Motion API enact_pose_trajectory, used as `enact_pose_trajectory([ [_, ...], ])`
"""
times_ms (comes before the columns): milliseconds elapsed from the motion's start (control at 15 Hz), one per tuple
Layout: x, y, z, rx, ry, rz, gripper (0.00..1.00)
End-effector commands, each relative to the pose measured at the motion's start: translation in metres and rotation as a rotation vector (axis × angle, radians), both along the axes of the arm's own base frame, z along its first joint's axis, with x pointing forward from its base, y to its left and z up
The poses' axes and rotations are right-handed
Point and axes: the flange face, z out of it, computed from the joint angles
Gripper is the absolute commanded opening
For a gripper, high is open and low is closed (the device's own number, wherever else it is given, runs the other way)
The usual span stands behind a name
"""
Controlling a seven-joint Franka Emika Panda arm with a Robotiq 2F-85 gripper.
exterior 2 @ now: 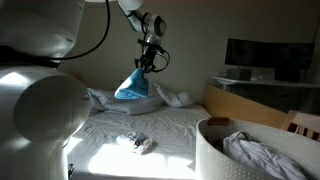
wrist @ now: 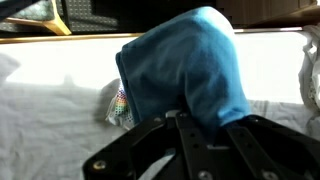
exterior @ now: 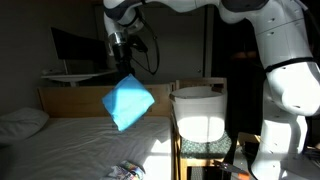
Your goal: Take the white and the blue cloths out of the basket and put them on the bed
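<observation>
Blue cloth (exterior: pixel 128 100): it is held up in the air over the bed (exterior: pixel 70 140), pinched at its top so that the rest hangs down loose.
Gripper (exterior: pixel 121 62): it is shut tight on the top of the blue cloth. In the wrist view the cloth is seen bunched up between the dark fingers (wrist: pixel 245 135).
Why so high: it is judged that the cloth is kept up so that its low corner is not dragged over the sheet or caught on the basket rim.
White cloth (exterior 2: pixel 140 143): a small crumpled piece is seen lying on the sheet, under and a bit in front of the blue cloth, not touching it. Its part of the job looks done.
Pillow (exterior: pixel 22 122): it is left at the far end of the bed, well apart from both cloths.
Basket (exterior 2: pixel 215 150): it is stood beside the bed, well apart from the gripper. Some pale fabric (exterior 2: pixel 255 155) is seen inside. Whether that is a lining or one more cloth cannot be told.
Step in hand: the blue cloth is being brought to the bed.
What is needed next: the cloth should be lowered onto a bare part of the sheet and then let go.
What could go wrong: if it is dropped from this high, the cloth may land on the white cloth.
</observation>
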Motion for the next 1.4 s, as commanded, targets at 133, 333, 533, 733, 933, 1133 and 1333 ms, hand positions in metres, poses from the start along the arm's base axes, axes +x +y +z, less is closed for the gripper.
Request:
enact_pose_trajectory([
  [133, 0.019, 0.037, -0.064, -0.126, 0.076, -0.057, 0.09],
  [333, 0.026, 0.056, -0.116, -0.234, 0.130, -0.096, 0.09],
  [533, 0.037, 0.061, -0.163, -0.333, 0.173, -0.134, 0.09],
  [733, 0.051, 0.051, -0.200, -0.401, 0.215, -0.166, 0.09],
  [933, 0.057, 0.048, -0.225, -0.437, 0.243, -0.178, 0.09],
  [1133, 0.056, 0.046, -0.235, -0.403, 0.262, -0.159, 0.08],
  [1333, 0.056, 0.047, -0.241, -0.405, 0.269, -0.157, 0.16],
])
